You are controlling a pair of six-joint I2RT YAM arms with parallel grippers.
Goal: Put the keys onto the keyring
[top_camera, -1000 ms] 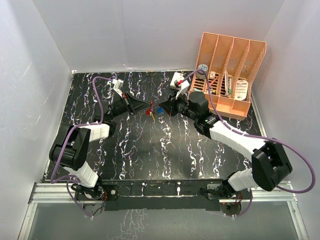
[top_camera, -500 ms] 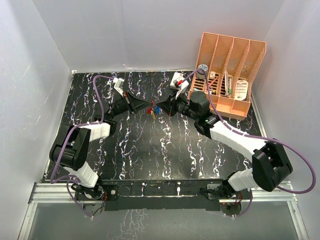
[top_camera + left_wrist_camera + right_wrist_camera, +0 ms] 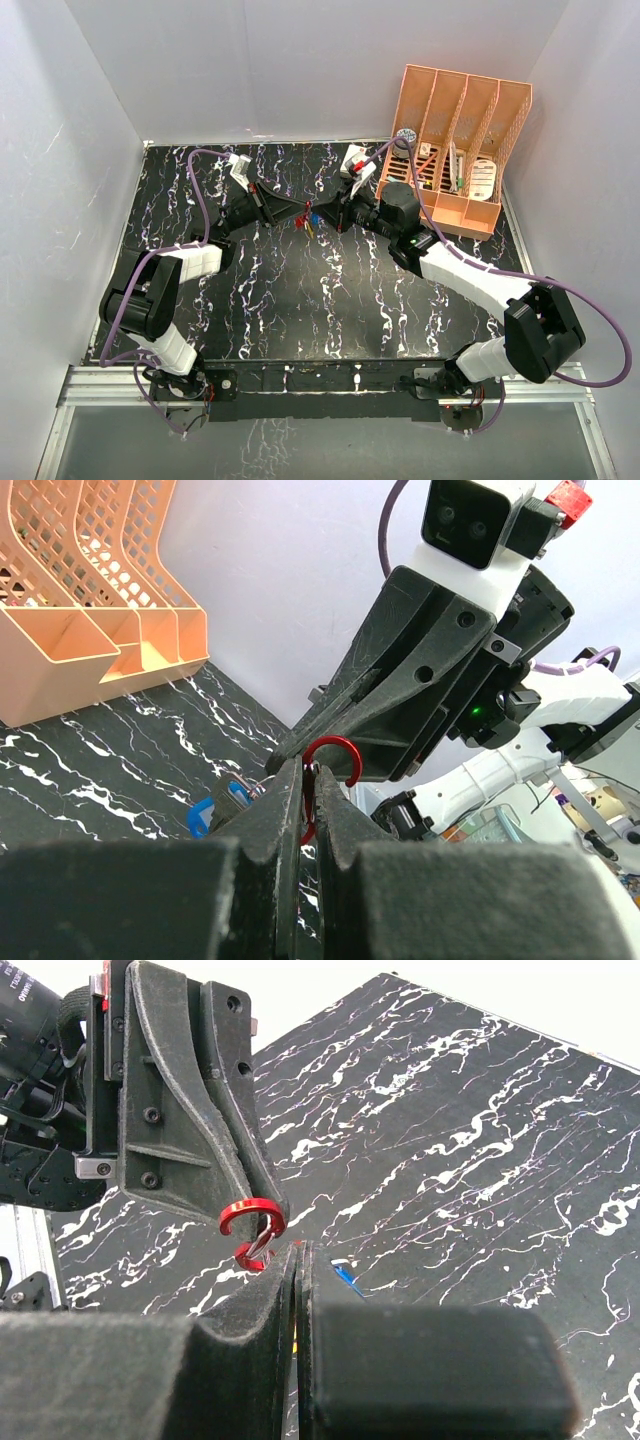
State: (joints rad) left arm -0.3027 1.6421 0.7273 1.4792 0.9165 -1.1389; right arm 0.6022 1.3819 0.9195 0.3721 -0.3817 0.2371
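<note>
My left gripper is shut on the keyring, a thin red clip whose curved end sticks out above the fingertips. In the right wrist view the keyring hangs at the left gripper's tip, its wire gate facing my right gripper. That gripper is shut on a thin key, with red and yellow showing in the seam. A blue-headed key dangles just beside its tip. From above, the keys show as a small coloured cluster held above the table between the two gripper tips, which nearly touch.
An orange slotted file organiser holding small items stands at the back right. A white box lies behind the right wrist. The black marbled table is enclosed by white walls on three sides.
The two gripper tips have drawn closer together. The key cluster has shifted slightly towards the keyring. Both grips are unchanged.
</note>
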